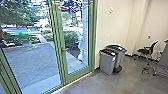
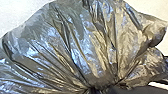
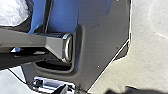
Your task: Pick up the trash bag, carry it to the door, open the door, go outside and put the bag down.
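**Left jaws clenched on the trash bag (image 2: 82, 50), glass door (image 1: 75, 42) looks shut**

So the left jaws have the bag by its gathered neck, with the plastic fanning out from the pinch in loads of shiny creases. It's greyish, with bluish and tan glints all over it. As for the right jaws, honestly can't tell if they're open or clenched.

Room-wise, the floor (image 1: 100, 85) is smooth grey stuff, kinda mottled, with soft light patches near the doorway. Walls (image 1: 115, 22) are plain cream, with a dark strip running along the base further back. The door is glass in a green frame, with a handle (image 1: 64, 49) partway up, beside another big glass panel (image 1: 30, 62) framed the same way.

Just to the right of the doorway, two bins stand upright by the wall: a grey bin with a dark top (image 1: 107, 63) in front, and a bin with a green lid (image 1: 120, 56) partly behind it. Farther right there's a black office chair (image 1: 147, 51), well apart from the bins.

Through the glass you get grey paving (image 1: 32, 60), bushes (image 1: 21, 38) and leafy trees (image 1: 22, 12) beyond, pretty bright out there.
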Motion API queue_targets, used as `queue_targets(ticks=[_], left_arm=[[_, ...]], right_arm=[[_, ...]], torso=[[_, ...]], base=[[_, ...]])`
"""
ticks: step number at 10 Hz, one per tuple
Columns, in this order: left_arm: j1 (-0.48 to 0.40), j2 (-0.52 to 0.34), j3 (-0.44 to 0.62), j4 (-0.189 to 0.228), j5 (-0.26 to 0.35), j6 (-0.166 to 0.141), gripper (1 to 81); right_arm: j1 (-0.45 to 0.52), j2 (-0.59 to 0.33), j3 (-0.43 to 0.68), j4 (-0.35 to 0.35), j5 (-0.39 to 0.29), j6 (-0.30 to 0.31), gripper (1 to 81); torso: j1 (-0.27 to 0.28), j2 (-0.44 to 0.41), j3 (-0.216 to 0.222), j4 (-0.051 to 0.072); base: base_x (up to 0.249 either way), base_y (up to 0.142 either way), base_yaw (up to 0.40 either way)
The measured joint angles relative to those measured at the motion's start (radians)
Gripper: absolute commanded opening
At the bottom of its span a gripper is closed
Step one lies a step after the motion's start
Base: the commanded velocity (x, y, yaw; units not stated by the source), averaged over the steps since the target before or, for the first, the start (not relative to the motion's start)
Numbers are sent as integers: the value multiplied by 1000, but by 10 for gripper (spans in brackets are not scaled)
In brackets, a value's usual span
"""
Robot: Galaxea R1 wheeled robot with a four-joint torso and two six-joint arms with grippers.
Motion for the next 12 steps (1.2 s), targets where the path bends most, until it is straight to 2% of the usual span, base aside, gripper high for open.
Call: queue_targets(ticks=[2, 12], left_arm=[[5, -2, 1, 0, -36, 0, 10], [7, -5, 1, 0, -38, 0, 10]], right_arm=[[-20, 3, 0, 0, 47, 1, 811], [-7, 23, -5, 0, 49, 3, 811]], torso=[[0, 0, 0, 0], [0, 0, 0, 0]], base=[[148, 0, 0], [149, 0, 0]])
